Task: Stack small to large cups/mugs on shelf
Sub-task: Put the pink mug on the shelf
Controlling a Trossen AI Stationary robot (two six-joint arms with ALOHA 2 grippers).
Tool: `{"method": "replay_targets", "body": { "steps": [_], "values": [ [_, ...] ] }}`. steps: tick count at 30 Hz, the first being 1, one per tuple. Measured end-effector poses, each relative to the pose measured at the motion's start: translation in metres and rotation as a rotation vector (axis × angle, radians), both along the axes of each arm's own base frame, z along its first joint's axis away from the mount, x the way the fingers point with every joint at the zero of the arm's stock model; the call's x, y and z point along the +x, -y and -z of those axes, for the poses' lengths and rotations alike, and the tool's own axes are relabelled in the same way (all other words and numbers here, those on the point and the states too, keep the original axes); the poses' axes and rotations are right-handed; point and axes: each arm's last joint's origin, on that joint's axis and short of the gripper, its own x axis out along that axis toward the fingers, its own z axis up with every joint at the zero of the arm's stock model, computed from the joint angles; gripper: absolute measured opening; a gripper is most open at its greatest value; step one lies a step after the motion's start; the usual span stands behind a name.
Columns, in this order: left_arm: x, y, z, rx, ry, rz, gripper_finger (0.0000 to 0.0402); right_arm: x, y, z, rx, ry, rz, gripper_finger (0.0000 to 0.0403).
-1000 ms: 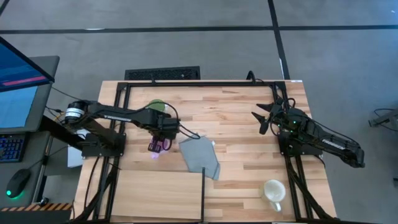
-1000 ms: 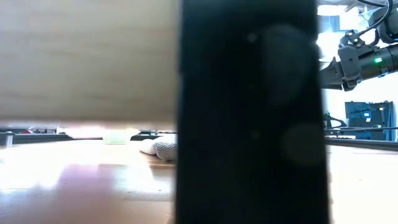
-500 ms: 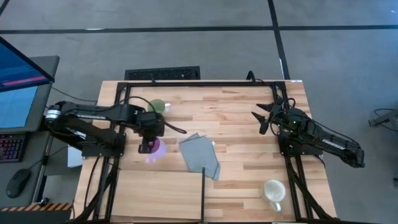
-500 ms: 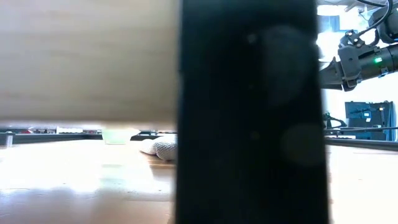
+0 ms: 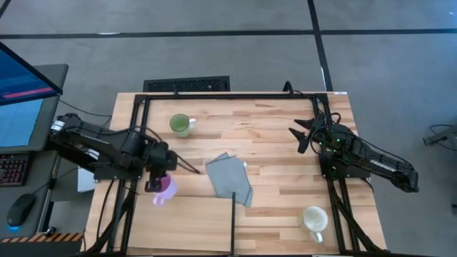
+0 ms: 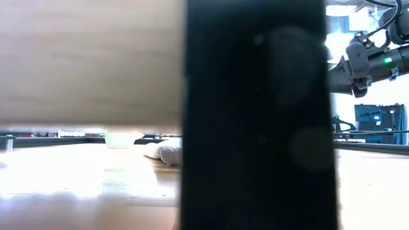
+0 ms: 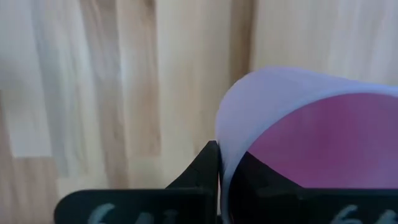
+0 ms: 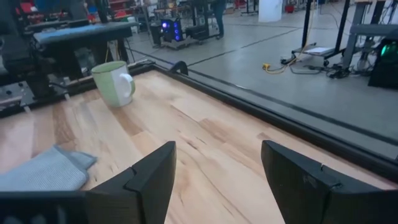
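My left gripper (image 5: pixel 158 180) is shut on the light purple mug (image 5: pixel 164 190), at the table's left, by the far left corner of the pale shelf board (image 5: pixel 187 223). The green mug (image 5: pixel 180 124) stands upright on the tabletop toward the far left. The cream-white mug (image 5: pixel 313 218) stands at the near right. My right gripper (image 5: pixel 303 135) is open and empty at the table's right side, its fingers (image 8: pixel 152 177) well apart. My left gripper holds the purple mug by its wall at the rim (image 7: pixel 227 144), one finger (image 7: pixel 208 167) outside and the other inside the mug. The fingers come from above, pointing down. The mug is mouth up; it is clear of the surface.
A grey folded cloth (image 5: pixel 230 178) lies mid-table between the mugs. Black frame rails (image 5: pixel 233 223) edge the shelf board and the table's border. In the low view a black post (image 6: pixel 255 115) and the board's underside block most of the scene.
My left gripper has carried the purple mug toward the table's near and left edges, away from the green mug, which now shows fully. The mug stays mouth up in the hold. My right arm has kept still.
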Motion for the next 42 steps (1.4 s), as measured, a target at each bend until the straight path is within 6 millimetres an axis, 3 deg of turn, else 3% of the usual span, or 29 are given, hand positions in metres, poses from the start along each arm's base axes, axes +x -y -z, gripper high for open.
{"method": "replay_targets", "body": {
  "steps": [17,42],
  "values": [
    [-0.025,0.070,0.009,-0.003,-0.083,-0.060,0.0002,0.000,0.000,0.000,0.047,0.028,0.011,0.0260],
    [-0.028,0.136,0.048,0.098,-0.247,-0.099,0.0002,0.000,0.000,0.000,0.090,0.055,0.031,0.0260]
  ]
}}
